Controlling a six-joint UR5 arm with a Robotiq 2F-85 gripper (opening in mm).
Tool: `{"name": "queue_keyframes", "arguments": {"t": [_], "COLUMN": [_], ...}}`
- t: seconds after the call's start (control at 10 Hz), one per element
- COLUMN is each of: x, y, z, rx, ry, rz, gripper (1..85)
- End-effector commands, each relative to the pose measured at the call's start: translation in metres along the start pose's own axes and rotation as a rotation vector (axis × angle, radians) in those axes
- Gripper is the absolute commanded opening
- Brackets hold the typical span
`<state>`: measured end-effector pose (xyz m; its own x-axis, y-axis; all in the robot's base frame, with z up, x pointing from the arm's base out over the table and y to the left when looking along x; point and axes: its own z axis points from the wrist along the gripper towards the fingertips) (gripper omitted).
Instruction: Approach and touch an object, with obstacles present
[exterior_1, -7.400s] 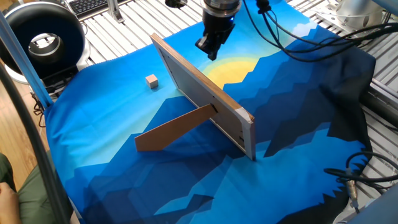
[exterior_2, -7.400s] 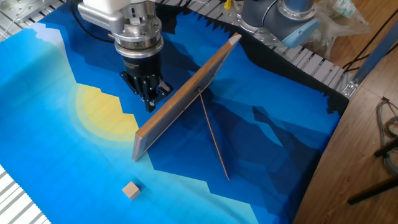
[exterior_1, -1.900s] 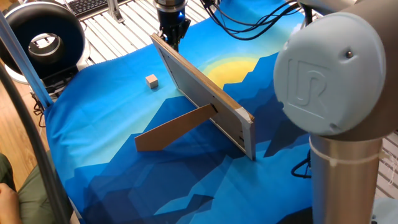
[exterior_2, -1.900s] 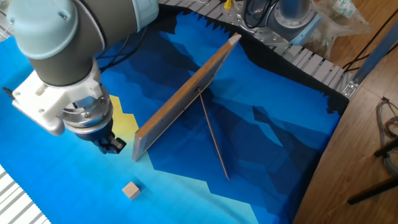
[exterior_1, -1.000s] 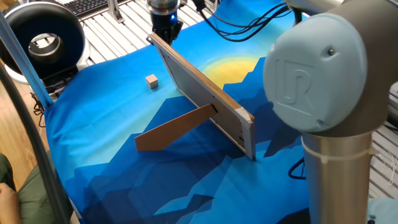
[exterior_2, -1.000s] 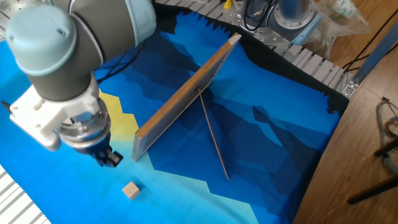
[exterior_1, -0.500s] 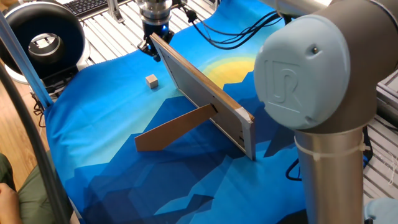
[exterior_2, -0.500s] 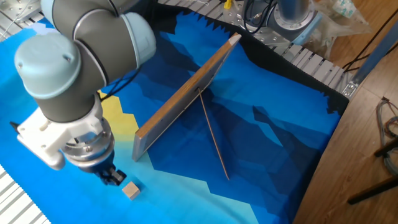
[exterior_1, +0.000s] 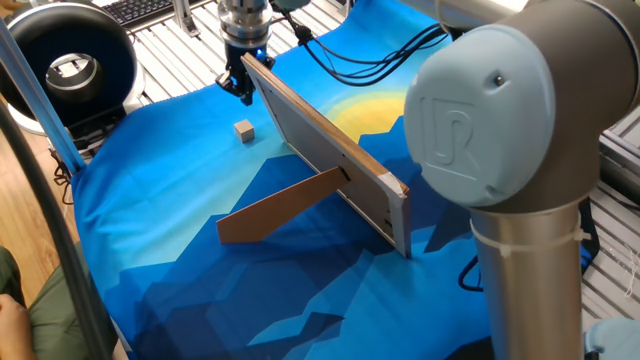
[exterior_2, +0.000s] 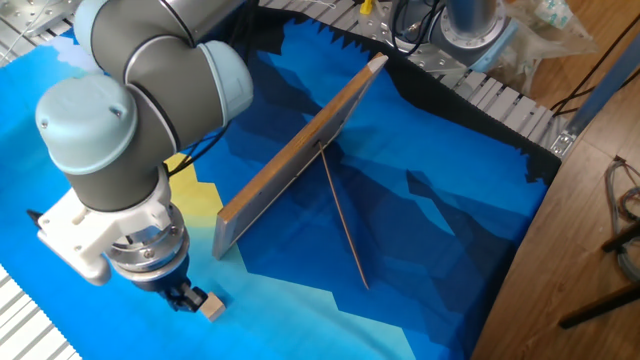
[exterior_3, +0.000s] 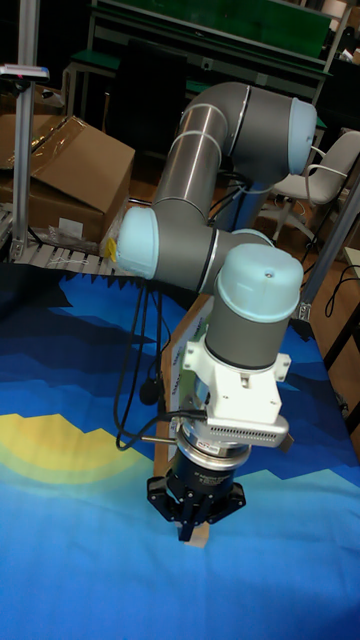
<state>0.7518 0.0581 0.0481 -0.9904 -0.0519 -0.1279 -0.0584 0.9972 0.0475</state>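
The object, a tiny tan cube (exterior_1: 243, 129), lies on the blue cloth left of the obstacles. These are a long grey-faced board (exterior_1: 330, 150) standing on edge and a brown plank (exterior_1: 280, 207) propping it. My gripper (exterior_1: 241, 92) hangs just past the board's far end, with its fingers drawn together and nothing between them. In one fixed view a gap of cloth shows between the tips and the cube. In the other fixed view the gripper (exterior_2: 186, 298) overlaps the cube (exterior_2: 213, 307), hiding only a corner of it. In the tall fixed view the gripper (exterior_3: 193, 530) points straight down, with a tan sliver, the cube (exterior_3: 200, 545), at its tip.
The board (exterior_2: 300, 150) runs diagonally across the cloth, the plank (exterior_2: 345, 232) seen edge-on behind it. A black round device (exterior_1: 70, 60) sits off the cloth's corner. Cables (exterior_1: 360, 55) trail from the wrist. The arm's big elbow joint (exterior_1: 500, 110) fills the right side.
The gripper has come round the board's end and moved toward the cube, dropping lower. The cube and boards have not moved.
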Motion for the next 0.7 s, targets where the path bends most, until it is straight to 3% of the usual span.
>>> {"name": "queue_keyframes", "arguments": {"t": [0.0, 0.4, 0.6], "x": [0.003, 0.013, 0.019], "y": [-0.003, 0.015, 0.013], "z": [0.006, 0.010, 0.010], "rx": [-0.004, -0.087, -0.091], "ry": [-0.001, 0.011, 0.015], "rz": [-0.016, 0.006, -0.005], "gripper": [1.0, 1.0, 1.0]}}
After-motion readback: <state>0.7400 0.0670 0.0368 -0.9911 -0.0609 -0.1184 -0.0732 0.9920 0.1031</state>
